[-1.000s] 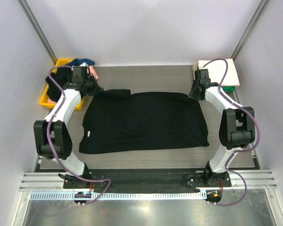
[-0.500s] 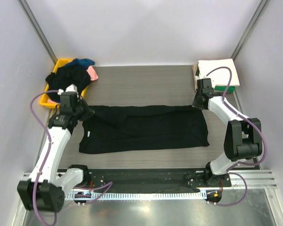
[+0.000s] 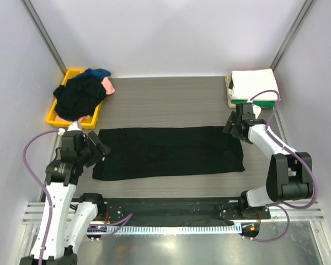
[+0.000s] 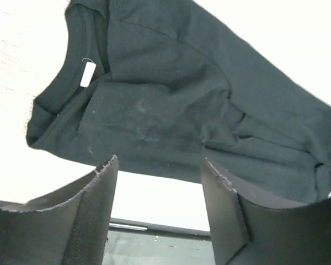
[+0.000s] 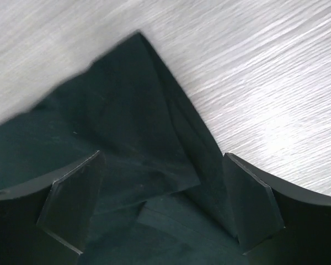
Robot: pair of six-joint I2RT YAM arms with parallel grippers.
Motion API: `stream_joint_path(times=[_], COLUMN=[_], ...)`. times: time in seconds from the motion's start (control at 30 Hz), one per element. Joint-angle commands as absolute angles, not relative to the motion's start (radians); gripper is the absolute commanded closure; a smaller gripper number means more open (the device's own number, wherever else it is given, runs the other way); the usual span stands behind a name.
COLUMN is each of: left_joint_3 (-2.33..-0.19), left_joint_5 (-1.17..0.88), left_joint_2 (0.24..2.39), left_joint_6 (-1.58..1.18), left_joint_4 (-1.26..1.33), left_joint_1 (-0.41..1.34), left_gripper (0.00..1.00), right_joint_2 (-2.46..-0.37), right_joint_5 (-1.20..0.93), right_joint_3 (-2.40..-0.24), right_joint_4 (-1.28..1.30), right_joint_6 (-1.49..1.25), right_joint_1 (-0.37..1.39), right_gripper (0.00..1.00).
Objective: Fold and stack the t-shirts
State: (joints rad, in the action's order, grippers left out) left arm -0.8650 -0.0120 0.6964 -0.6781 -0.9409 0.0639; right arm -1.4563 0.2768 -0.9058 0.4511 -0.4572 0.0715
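Note:
A large black t-shirt lies folded lengthwise into a long band across the middle of the table. My left gripper hovers open at its left end, collar side; the wrist view shows the collar and a white label beyond the left gripper, nothing between the fingers. My right gripper stands open over the shirt's far right corner; cloth lies under the right gripper, ungripped. More t-shirts, black, blue and pink, are heaped at the back left.
The heap sits in a yellow tray at the back left. A folded stack with a white shirt on top stands at the back right, close behind the right arm. Walls close in on three sides.
Both grippers pulled the shirt's far edge toward the near side, then opened and let go. The left arm drew back toward the near left.

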Motion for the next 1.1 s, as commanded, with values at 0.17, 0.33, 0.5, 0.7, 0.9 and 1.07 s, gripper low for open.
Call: stream_joint_path(times=[0.17,0.33,0.5,0.7,0.9,1.07], left_joint_3=[-0.784,-0.693,-0.664,-0.727,-0.921,-1.338], left_joint_5=[-0.054,0.031,0.055,0.077,0.115,0.087], left_joint_2=[0.76,0.971,1.251,1.508,1.754,2.113], left_joint_6=[-0.742,-0.81,-0.87,-0.894,-0.919,-0.898], left_joint_4=[-0.829,-0.619,-0.413,-0.313,-0.27,-0.38], left_joint_1=[0.067,0.121,0.166,0.206,0.258,0.299], left_gripper=[0.39,0.39,0.4,0.44,0.44,0.45], right_joint_2=[-1.406,-1.532,-1.592,-1.603,-1.442,-1.298], right_joint_5=[0.106,0.063,0.103,0.146,0.095,0.173], right_joint_3=[-0.985,-0.973,-0.887,-0.782,-0.606,-0.532], right_joint_4=[0.336,0.31,0.27,0.304,0.321,0.362], right_joint_6=[-0.477,-0.459,-0.486,-0.558,-0.701,-1.039], right_joint_1=[0.127,0.195,0.23,0.305,0.522,0.967], right_gripper=[0.09,0.12,0.14,0.16,0.17,0.17])
